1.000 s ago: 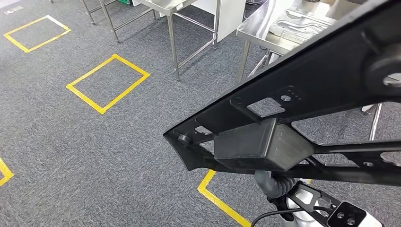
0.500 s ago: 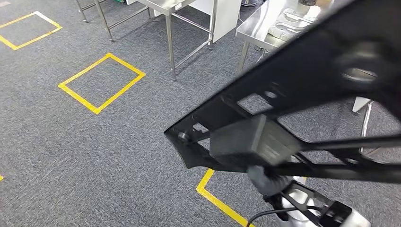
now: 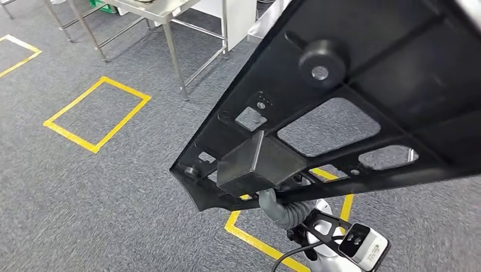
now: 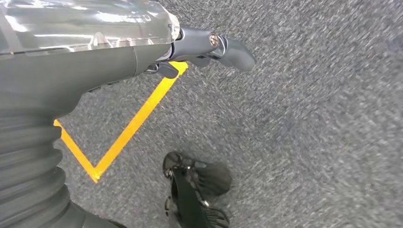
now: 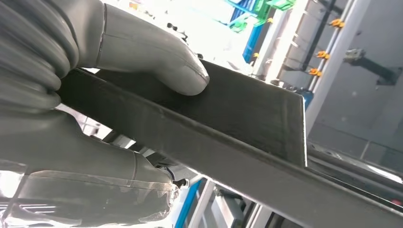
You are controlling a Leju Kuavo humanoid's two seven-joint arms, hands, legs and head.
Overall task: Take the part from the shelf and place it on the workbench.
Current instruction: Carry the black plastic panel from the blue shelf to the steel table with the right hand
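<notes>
The part (image 3: 340, 107) is a large black plastic panel with ribs, cut-out windows, a round boss and a boxy block on its underside. It hangs close before the head camera, tilted, and spans the right half of that view. My right hand (image 5: 138, 52) grips its edge: the thumb presses on one face and the palm backs the other. The part (image 5: 247, 118) runs away from the hand as a long dark edge. In the head view my right wrist (image 3: 283, 212) shows just below the panel. My left hand (image 4: 142, 52) hangs over the carpet and holds nothing.
Grey carpet carries yellow tape squares (image 3: 96, 113), one partly under the panel (image 3: 255, 241). A steel table (image 3: 153, 8) with thin legs stands at the back left. The panel hides what lies ahead on the right.
The whole picture has shifted left, so the camera has turned. The panel has tilted up and moved a little farther off, showing more of its underside. My right hand still grips it.
</notes>
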